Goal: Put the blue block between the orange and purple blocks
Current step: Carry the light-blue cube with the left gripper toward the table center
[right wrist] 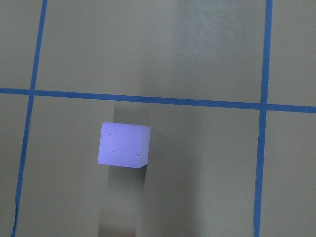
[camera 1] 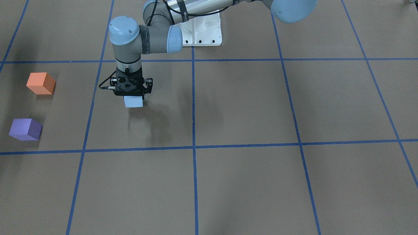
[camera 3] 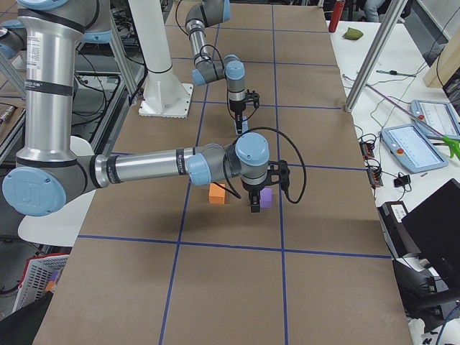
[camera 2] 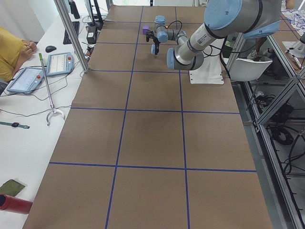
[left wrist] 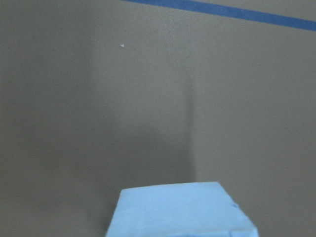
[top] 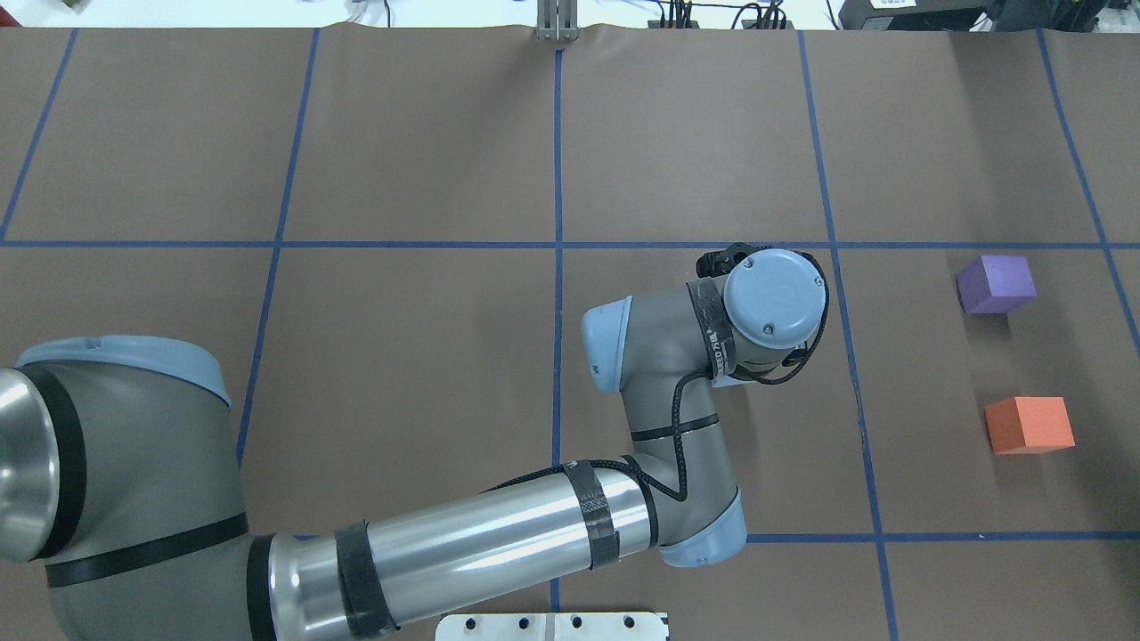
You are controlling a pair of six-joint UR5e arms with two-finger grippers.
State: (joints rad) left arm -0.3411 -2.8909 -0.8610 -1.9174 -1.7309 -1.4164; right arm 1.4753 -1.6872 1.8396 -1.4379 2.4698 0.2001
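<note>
The left tool (camera 1: 133,96) is letting go of the blue block (camera 1: 134,102), probably light foam, best held across flat opposite faces.

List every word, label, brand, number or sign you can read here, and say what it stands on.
Nothing can be quoted with confidence.
White lettering on the black wrist strap of the left arm: too blurred to read.
White print on the black forearm band: too small to read.
Tablet screens: too small to read.
Blue block, orange block, purple block: no markings.
</note>
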